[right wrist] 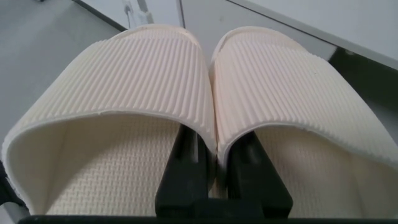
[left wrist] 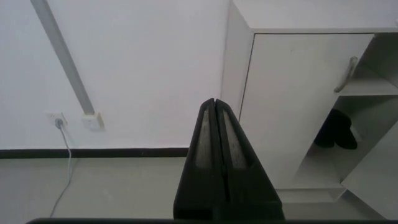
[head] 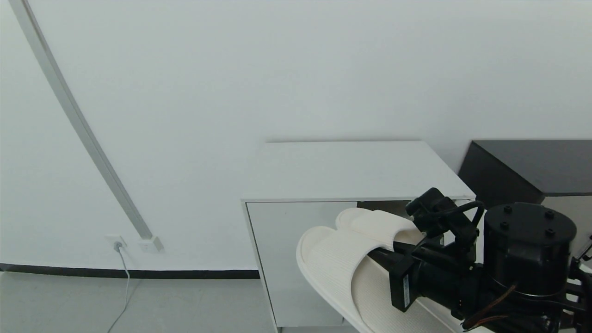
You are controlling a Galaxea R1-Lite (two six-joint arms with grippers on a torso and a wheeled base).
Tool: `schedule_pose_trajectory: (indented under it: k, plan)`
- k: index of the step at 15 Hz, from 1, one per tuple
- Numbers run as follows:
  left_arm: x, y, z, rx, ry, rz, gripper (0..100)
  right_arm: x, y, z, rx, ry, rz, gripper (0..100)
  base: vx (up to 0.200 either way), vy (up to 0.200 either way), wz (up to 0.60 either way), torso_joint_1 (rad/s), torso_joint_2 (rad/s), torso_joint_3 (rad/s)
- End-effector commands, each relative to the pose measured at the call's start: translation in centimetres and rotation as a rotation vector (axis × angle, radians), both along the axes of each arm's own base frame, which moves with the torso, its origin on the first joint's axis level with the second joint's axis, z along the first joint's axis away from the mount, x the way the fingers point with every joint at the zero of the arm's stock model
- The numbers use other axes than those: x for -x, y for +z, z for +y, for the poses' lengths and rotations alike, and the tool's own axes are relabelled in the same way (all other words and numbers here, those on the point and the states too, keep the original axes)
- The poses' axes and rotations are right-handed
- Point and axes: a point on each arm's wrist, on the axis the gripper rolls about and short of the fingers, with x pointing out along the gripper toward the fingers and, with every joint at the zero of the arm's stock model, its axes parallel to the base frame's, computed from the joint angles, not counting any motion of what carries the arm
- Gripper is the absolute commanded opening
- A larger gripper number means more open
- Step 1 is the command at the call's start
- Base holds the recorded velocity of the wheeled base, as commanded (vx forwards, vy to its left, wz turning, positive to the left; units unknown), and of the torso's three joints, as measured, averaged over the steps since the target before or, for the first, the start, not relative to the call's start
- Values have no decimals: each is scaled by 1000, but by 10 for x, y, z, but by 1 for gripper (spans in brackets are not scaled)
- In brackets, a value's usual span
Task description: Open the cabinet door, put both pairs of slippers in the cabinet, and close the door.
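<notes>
Head view: the white cabinet (head: 351, 169) stands against the wall. Its left door (head: 296, 259) is shut, and a dark opening shows at its right side. The right gripper (head: 391, 254) is clamped on a pair of cream slippers (head: 342, 259), held in the air just in front of the cabinet, toes toward the shut door. A black unit (head: 532, 171) stands beside the cabinet on the right. A wall socket (head: 115, 241) with a cable sits low on the wall, well to the left.

Left wrist view: the left gripper (left wrist: 214, 143) has its fingers pressed flat together with nothing between them, and it is apart from the cabinet. The cabinet's left door (left wrist: 292, 106) is shut and has a handle (left wrist: 345, 74) at its edge. The right side stands open, showing a shelf (left wrist: 373, 87). A dark pair of footwear (left wrist: 339, 130) sits in the compartment below it.

Right wrist view: the slippers (right wrist: 155, 81) lie side by side, touching. The right gripper (right wrist: 214, 174) has one finger under each strap and pinches the two inner walls together.
</notes>
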Motion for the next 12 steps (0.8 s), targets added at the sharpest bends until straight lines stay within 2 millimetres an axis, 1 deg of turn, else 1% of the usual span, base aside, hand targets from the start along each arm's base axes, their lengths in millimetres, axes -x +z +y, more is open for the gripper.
schedule_pose_trajectory:
  k: [1,10,12]
  plan:
    - [0,0,0,0,1,2,0,0,-1,0,2,1,2,0,0,-200,0,2,2,-2]
    - [0,0,0,0,1,2,0,-1,-4,0,-1,-2,-1,0,0,-200,0,2,2,6]
    - [0,0,0,2,2,2,0,0,-7,0,3,0,-1,0,0,0,0,0,0,0]
